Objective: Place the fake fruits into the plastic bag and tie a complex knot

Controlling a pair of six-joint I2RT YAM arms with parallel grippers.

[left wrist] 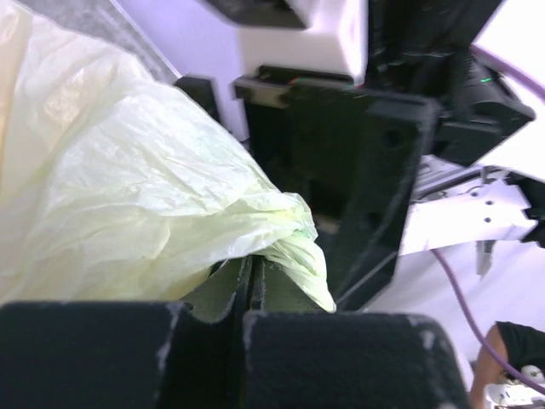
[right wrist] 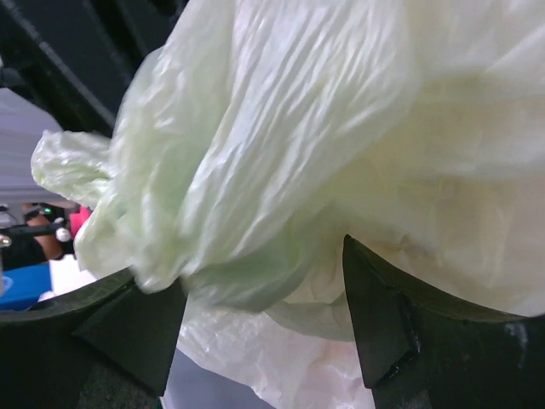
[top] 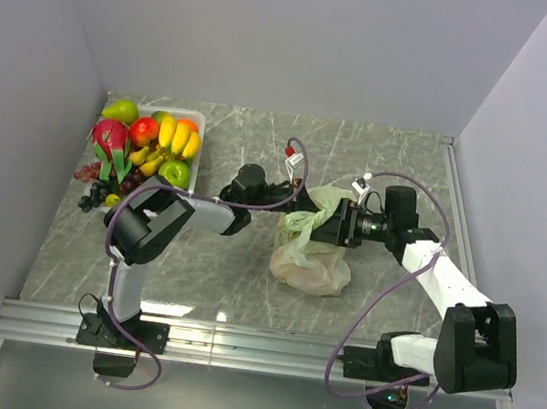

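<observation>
The plastic bag (top: 312, 260) lies in the middle of the surface (top: 223, 279), well apart from its edges. At the bag's top left, the left end effector (left wrist: 253, 281) is pressed together on a fold of it. At the top right, the right end effector (right wrist: 264, 290) is spread around bunched plastic. The fruits (top: 144, 152) fill a tray (top: 202, 119) far left of the bag. The inside of the bag is hidden.

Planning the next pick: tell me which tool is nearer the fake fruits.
Left. The left tool is shut on the plastic bag, to the right of the fake fruits. The right tool, open around the bag, sits farther right, beyond the left one.
</observation>
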